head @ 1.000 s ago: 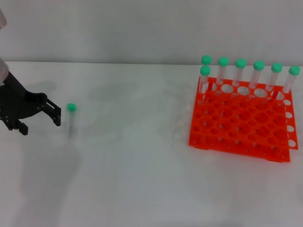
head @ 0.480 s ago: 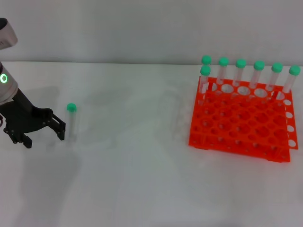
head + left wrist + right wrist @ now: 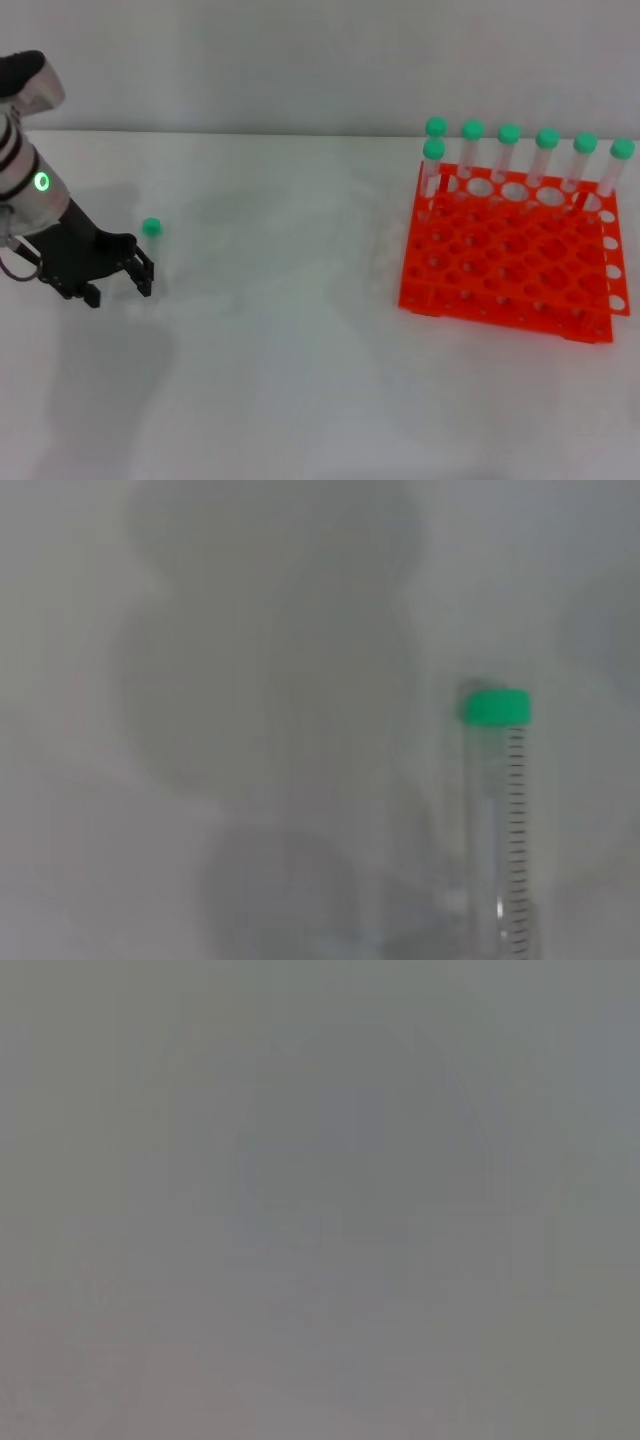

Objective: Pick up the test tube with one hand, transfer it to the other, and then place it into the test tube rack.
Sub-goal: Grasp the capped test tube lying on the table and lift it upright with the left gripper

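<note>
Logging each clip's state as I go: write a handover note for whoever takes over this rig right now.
Left gripper: open, low at the table, beside the loose test tube, not gripping it.
Right gripper: out of the head view; its wrist view shows nothing usable.
The loose tube with its green cap lies on the white table, far to the left of the orange-red test tube rack.
Seven capped tubes stand along the rack's far side.
Done: approach to the tube only.
Left: grasp, lift, hand over to the right gripper, insert into a free hole in the rack.
</note>
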